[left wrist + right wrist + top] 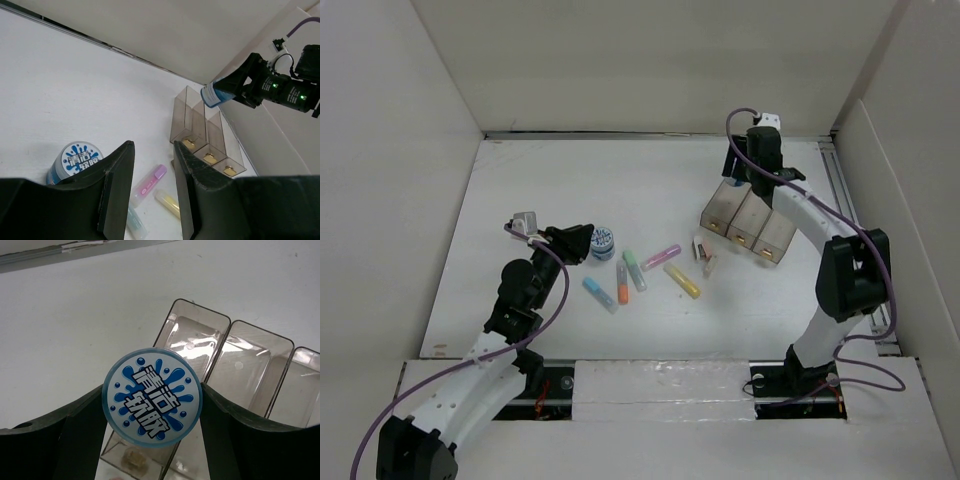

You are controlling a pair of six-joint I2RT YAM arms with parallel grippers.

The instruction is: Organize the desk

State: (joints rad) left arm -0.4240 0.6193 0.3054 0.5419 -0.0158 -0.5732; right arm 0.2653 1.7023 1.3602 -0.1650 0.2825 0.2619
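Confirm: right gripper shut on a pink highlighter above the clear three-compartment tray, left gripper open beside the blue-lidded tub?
Wrong object. The right wrist view shows the right gripper shut on a second blue-lidded tub above the clear three-compartment tray; the pink highlighter lies on the desk. Left gripper is open beside the other tub, as stated.

— What's lying on the white desk (570,180)?

— Far right, a clear three-compartment tray (750,225). Left of the middle, a round blue-lidded tub (603,243), lid up.

— And the pens?

— Loose in the middle, right of the tub: a blue highlighter (599,294) nearest, then an orange highlighter (622,285), a green highlighter (635,270), a pink highlighter (661,257) and a yellow highlighter (682,280).

— Anything else?

— A small white item (704,252) between the pink one and the tray, too small to name.
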